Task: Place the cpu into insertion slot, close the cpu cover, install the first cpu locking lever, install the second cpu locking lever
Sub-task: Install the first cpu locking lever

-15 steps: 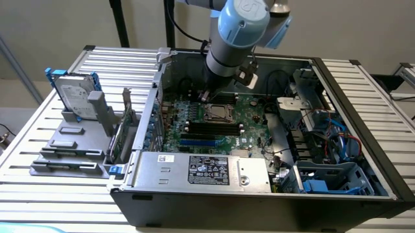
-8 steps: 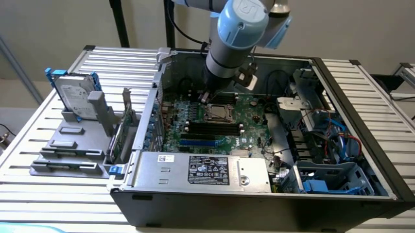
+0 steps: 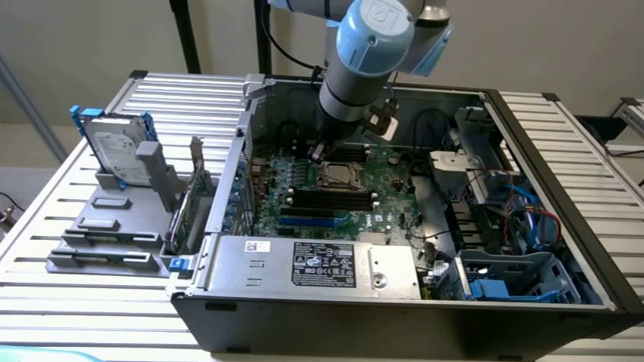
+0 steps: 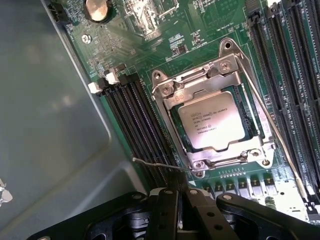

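Observation:
The cpu (image 4: 211, 120), a silver-topped square chip, lies in the insertion slot (image 4: 200, 164) on the green board. The cpu cover (image 4: 172, 107), a silvery windowed frame, lies flat over the chip's edges. One thin wire locking lever (image 4: 270, 130) runs along one side of the socket. A second wire lever (image 4: 155, 163) sticks out from the socket corner nearest my gripper (image 4: 177, 207). The black fingers are shut with nothing between them, their tips right by that lever; I cannot tell if they touch it. In the exterior view the gripper (image 3: 323, 151) hangs inside the open case, just above the socket (image 3: 339, 175).
Long black memory slots (image 4: 135, 115) flank the socket on both sides. The grey case wall (image 4: 50, 125) stands close by. A power supply (image 3: 312, 264), a blue drive cage (image 3: 503, 279) and cables fill the case. A hard drive (image 3: 116, 151) rests outside on the slatted table.

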### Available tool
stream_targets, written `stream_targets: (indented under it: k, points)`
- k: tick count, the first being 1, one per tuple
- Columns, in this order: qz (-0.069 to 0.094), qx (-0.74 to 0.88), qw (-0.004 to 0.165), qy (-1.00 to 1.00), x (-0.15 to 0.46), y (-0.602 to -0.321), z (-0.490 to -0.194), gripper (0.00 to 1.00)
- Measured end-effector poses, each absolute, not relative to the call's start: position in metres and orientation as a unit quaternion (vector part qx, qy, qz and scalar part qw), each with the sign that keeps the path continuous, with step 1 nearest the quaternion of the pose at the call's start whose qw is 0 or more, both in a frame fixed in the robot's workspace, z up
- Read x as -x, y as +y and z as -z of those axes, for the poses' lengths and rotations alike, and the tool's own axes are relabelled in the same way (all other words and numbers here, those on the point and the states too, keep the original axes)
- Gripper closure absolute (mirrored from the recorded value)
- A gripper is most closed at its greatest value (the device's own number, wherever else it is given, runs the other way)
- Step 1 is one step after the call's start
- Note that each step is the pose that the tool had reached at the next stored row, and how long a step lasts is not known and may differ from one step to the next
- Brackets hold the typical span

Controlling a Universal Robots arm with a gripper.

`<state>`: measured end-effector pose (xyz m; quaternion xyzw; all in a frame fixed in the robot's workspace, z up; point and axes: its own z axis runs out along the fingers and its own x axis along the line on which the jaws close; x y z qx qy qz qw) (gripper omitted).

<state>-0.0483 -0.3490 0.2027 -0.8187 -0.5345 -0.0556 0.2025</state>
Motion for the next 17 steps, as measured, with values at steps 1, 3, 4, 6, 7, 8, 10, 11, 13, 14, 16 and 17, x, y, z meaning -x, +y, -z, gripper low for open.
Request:
stream_targets:
  k: [1, 3, 4, 6, 7, 8, 10, 11, 13, 14, 16, 17]
  points:
    - [0.055, 0.819, 0.201, -0.534, 0.0483, -0.3487, -0.2022, 0.89]
    - [0.053, 0.82, 0.199, -0.534, 0.0483, -0.3478, -0.2014, 0.89]
    - [0.053, 0.821, 0.197, -0.534, 0.0483, -0.3473, -0.201, 0.89]
    - [0.052, 0.821, 0.196, -0.533, 0.0483, -0.3458, -0.2004, 0.89]
    - [0.051, 0.822, 0.195, -0.533, 0.0483, -0.345, -0.2001, 0.89]
    - [0.05, 0.822, 0.194, -0.533, 0.0483, -0.3442, -0.1998, 0.89]
    - [0.049, 0.823, 0.192, -0.533, 0.0483, -0.3431, -0.1992, 0.89]
    - [0.049, 0.823, 0.191, -0.533, 0.0481, -0.3427, -0.1989, 0.89]
    - [0.048, 0.824, 0.19, -0.532, 0.0475, -0.3421, -0.1983, 0.89]
    - [0.048, 0.824, 0.189, -0.532, 0.047, -0.3418, -0.1981, 0.89]
    - [0.047, 0.824, 0.188, -0.532, 0.0452, -0.3414, -0.1977, 0.89]
    - [0.047, 0.824, 0.188, -0.532, 0.0437, -0.3414, -0.1976, 0.89]
